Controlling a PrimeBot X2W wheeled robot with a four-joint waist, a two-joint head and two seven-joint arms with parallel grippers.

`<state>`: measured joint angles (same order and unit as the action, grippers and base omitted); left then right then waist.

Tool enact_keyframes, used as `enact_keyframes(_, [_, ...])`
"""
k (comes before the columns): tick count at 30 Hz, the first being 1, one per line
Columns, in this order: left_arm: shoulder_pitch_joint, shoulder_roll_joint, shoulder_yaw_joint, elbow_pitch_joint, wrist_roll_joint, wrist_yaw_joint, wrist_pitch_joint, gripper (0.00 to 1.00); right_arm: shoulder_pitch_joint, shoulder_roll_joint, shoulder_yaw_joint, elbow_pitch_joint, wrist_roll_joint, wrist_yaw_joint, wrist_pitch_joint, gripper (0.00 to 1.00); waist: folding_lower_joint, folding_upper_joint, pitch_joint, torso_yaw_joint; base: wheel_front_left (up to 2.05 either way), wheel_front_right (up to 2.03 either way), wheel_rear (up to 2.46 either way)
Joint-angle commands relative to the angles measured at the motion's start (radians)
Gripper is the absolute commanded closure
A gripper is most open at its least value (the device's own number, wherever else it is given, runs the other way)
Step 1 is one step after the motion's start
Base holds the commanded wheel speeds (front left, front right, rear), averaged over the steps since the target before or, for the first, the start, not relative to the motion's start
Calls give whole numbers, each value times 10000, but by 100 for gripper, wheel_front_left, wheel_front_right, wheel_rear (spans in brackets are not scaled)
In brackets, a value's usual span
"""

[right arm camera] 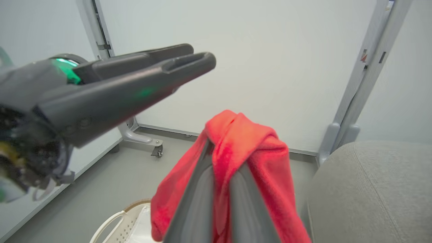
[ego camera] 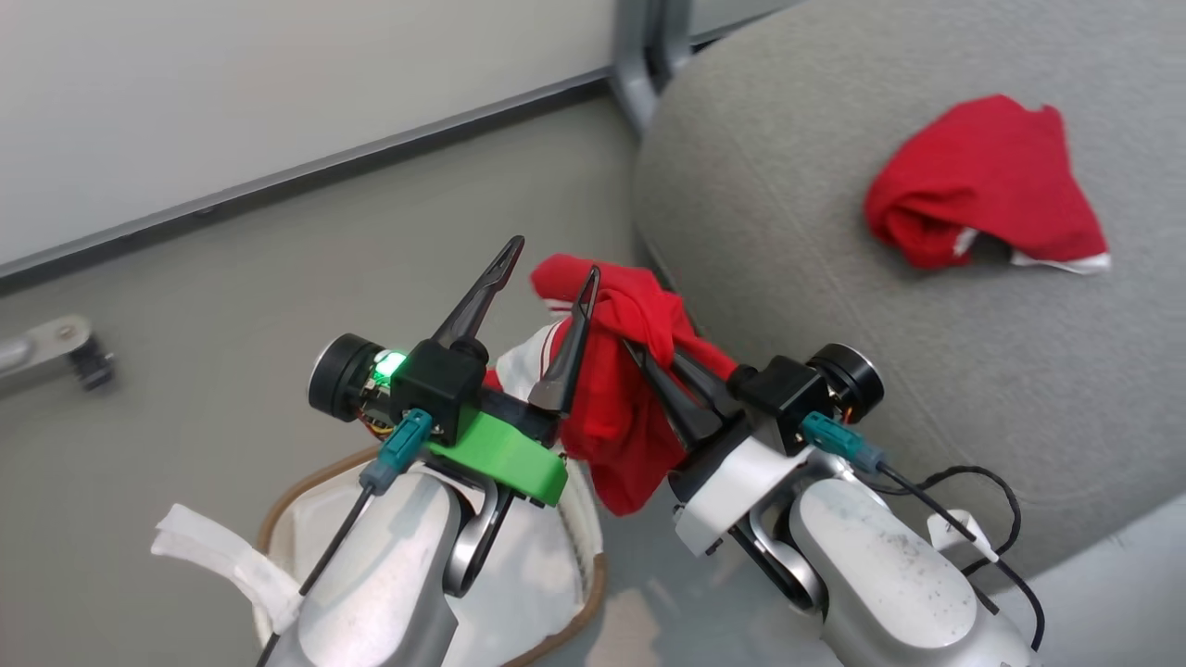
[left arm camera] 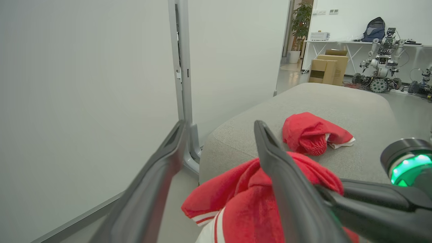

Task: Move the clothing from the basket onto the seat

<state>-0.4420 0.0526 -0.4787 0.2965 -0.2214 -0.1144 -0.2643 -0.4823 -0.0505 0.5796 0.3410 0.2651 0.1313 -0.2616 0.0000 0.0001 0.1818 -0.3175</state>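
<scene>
Roughly half done, as I judge it; one red garment lies crumpled on the seat, well in from the edge, at about 2 o'clock from my grippers in the head view; the second garment is not yet there; it hangs from my right gripper over the floor between the basket and the seat's near edge.

The basket sits at 6 to 7 o'clock under my left forearm; its white liner shows, but my arms cover much of the inside, so I cannot tell whether any clothing is left in it.

My right gripper is clamped on the second garment; in the right wrist view the cloth is draped over both fingertips and falls down either side; the fingers point toward 10 o'clock in the head view, away from the seat, which lies at 3 o'clock of them.

My left gripper has its fingers spread wide and grips nothing; they point to 1 o'clock, and the inner finger lies against the held cloth without pinching it; what remains, I reckon, is to swing the right arm toward 2 o'clock and release over the seat.
</scene>
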Motion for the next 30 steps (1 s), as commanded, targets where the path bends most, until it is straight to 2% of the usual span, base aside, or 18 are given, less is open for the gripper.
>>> enact_keyframes(1, [11,91,81,25,122,-46,0,0,102,-17,-24,-99,82,-11,-51,100,0,-1,238,-1380,0,0,0])
enact_keyframes(4, [24,126,93,102,185,-83,0,0,256,-17,-195,-292,191,-11,-51,100,0,-1,312,-2090,0,0,0])
enact_keyframes(17, [-631,33,-687,643,-164,-162,0,0,820,-20,-1515,-867,-194,-11,-51,100,0,-1,670,-2302,0,0,0])
enact_keyframes(27, [-797,288,-880,862,-157,-167,0,0,-810,-48,-2771,-1115,-941,-11,-51,100,0,-1,1236,-2380,0,0,0])
enact_keyframes(30, [-809,488,-886,917,-96,-168,0,0,-1573,-376,-3079,-1090,-1093,-11,-51,100,0,-1,1461,-2399,0,0,0])
